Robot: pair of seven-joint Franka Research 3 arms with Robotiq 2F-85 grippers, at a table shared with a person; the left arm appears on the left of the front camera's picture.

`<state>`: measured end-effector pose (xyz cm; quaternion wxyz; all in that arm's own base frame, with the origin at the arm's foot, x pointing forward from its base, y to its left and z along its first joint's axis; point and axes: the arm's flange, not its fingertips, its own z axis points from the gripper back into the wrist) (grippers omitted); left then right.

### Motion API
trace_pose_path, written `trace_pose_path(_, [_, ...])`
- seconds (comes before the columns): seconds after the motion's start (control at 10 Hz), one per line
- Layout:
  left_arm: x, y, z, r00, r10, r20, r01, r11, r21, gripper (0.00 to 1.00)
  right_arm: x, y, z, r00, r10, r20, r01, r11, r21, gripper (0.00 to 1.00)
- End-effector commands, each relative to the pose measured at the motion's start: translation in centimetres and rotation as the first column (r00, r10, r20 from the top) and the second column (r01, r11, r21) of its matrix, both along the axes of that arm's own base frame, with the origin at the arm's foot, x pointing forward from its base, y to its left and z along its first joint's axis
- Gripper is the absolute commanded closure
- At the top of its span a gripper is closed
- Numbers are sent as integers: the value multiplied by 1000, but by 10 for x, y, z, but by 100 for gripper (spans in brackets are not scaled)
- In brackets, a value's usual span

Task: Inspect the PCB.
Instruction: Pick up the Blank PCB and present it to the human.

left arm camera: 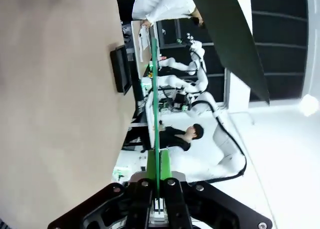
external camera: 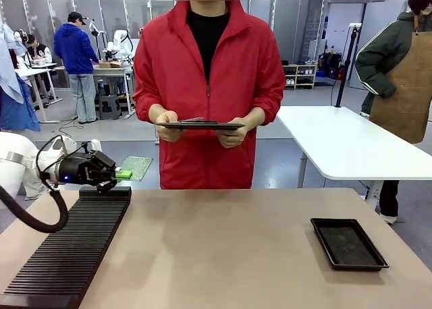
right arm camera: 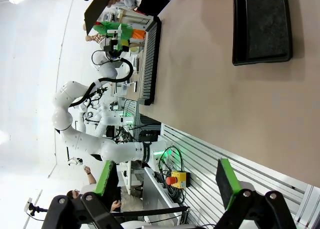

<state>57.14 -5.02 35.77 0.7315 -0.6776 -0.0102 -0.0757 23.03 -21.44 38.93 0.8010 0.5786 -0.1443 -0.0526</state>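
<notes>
thin pale-green rectangular PCB point(external camera: 140, 167) with fine dotted grid, thin bright green line edge-on in left wrist view, far left, above far end of black ridged rack point(external camera: 67, 248), clamped in black left gripper point(external camera: 125, 175), right gripper point(right arm camera: 165, 189) jaws spread wide

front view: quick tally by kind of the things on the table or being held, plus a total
PCB: 1
black slotted rack: 1
black tray: 1
dark flat panel: 1
Total: 4
</notes>
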Motion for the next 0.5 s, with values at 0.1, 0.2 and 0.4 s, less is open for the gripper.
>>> trace_pose_path(0.1, [35,-2,8,987,11,-159,-20,998,-56,97,0,-1,1,1000,0,14,0,1000,7,0])
trace_pose_path(0.2, [40,-4,7,986,13,-165,-23,998,-59,97,0,-1,1,1000,0,14,0,1000,7,0])
trace_pose_path(0.4, [40,-8,8,992,30,-125,-39,997,-69,97,0,-1,1,1000,0,14,0,1000,7,0])
